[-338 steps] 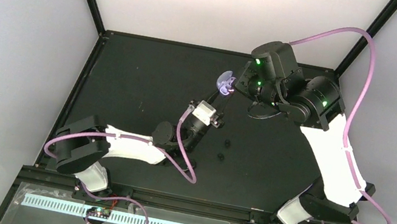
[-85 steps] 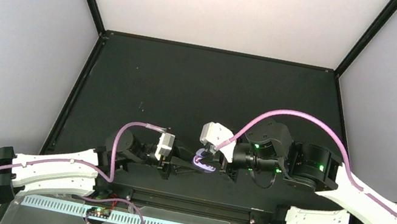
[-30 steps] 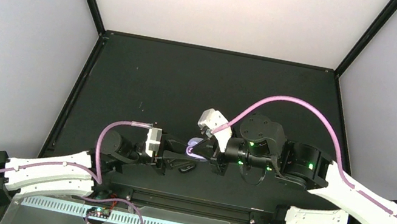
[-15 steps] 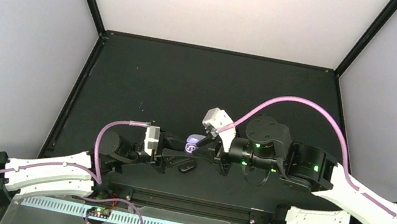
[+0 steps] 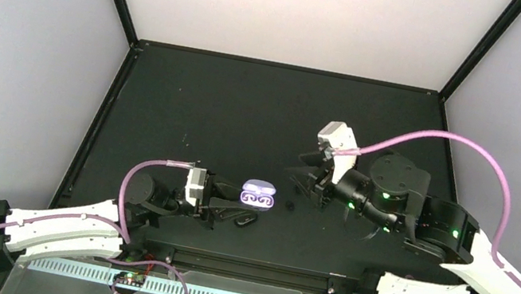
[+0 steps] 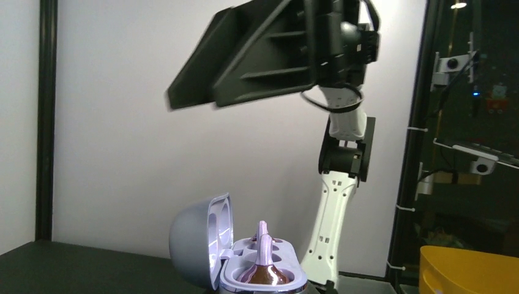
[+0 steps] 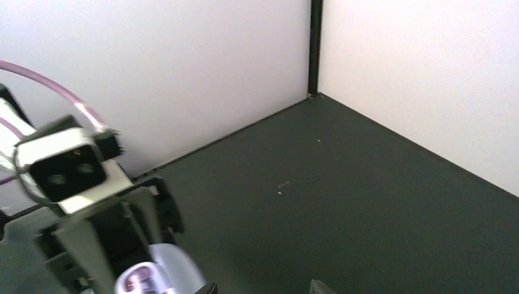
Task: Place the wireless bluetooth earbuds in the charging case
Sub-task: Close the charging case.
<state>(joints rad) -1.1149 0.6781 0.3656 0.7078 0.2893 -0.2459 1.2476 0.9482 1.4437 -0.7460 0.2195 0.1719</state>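
At the near edge of the desk [image 5: 247, 112], the left claw [image 5: 229, 206] is closed on the base of the open charging case [image 5: 258, 194], whose lid is raised. The pinkish-purple earbuds [image 6: 264, 257] sit in its wells, both stems poking upward. A small black earbud [image 5: 290, 206] lies on the desk just right of the case. Farther right, the right claw [image 5: 303, 172] hangs parted and empty, clear of the case.

Dark table [image 5: 192, 103] (matte): one black earbud [image 5: 290, 206] lying.
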